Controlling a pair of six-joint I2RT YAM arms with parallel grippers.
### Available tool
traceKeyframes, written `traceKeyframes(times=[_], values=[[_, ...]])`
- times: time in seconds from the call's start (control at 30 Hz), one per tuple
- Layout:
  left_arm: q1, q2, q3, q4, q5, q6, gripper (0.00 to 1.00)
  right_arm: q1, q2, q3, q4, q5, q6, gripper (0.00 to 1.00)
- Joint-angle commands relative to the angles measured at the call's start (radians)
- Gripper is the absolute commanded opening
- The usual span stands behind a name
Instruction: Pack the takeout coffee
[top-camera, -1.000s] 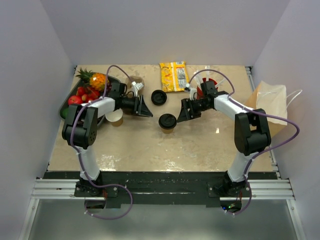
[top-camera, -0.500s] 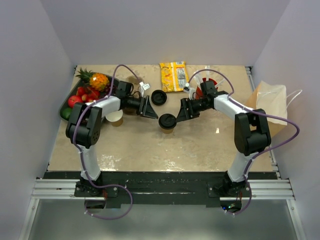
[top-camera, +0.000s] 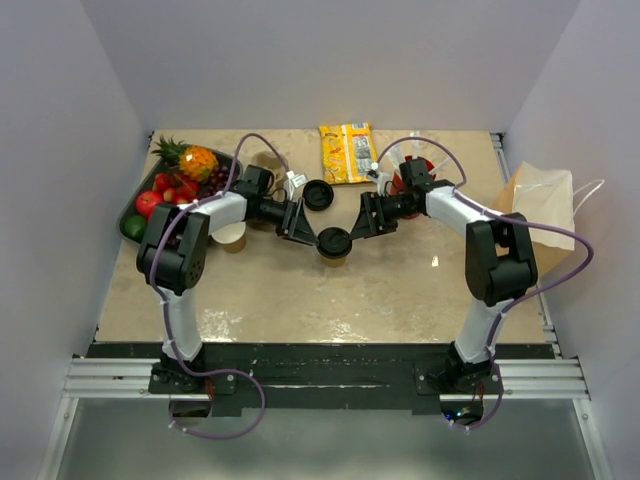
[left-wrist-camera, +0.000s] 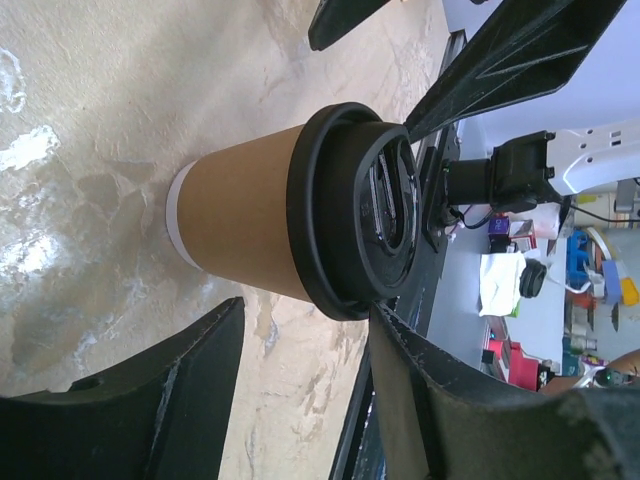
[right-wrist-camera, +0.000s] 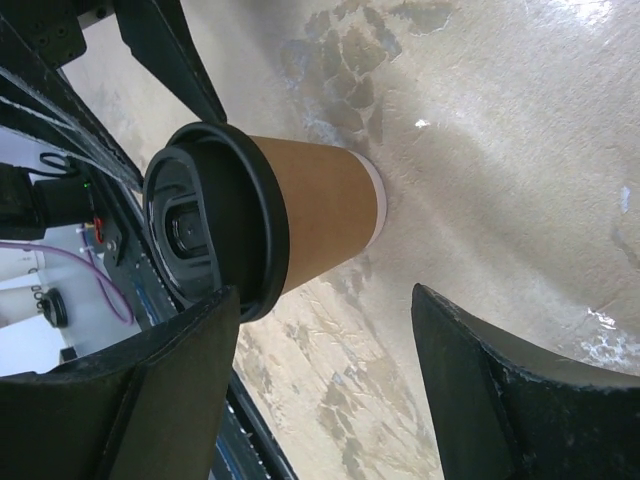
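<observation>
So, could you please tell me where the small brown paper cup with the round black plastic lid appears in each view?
Top external: the lidded brown cup stands mid-table, below a loose round black plastic lid.
Left wrist: the cup fills the centre, lid facing right.
Right wrist: the cup sits left of centre, lid facing left.
Shared landmark: the beige mottled tabletop.

takeout coffee (top-camera: 334, 243) on table (top-camera: 400, 290) | left jaws left, right jaws right | loose lid (top-camera: 318, 195) behind

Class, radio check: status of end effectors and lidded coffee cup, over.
Left end effector, right end effector open, flanking takeout coffee. Cup upright, ungripped. Loose black lid behind, clear.
</observation>
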Motion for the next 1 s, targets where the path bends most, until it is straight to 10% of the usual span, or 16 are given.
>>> traceKeyframes(times=[0.0,0.97], values=[[-0.009,0.023,0.042,-0.023,0.015,0.030,0.57,0.002,0.013,0.037,0.025,0.001,0.015,0.73],[-0.055,0.148,0.051,-0.216,-0.416,0.130,0.49,0.046,0.111,0.007,-0.033,0.271,0.037,0.66]])
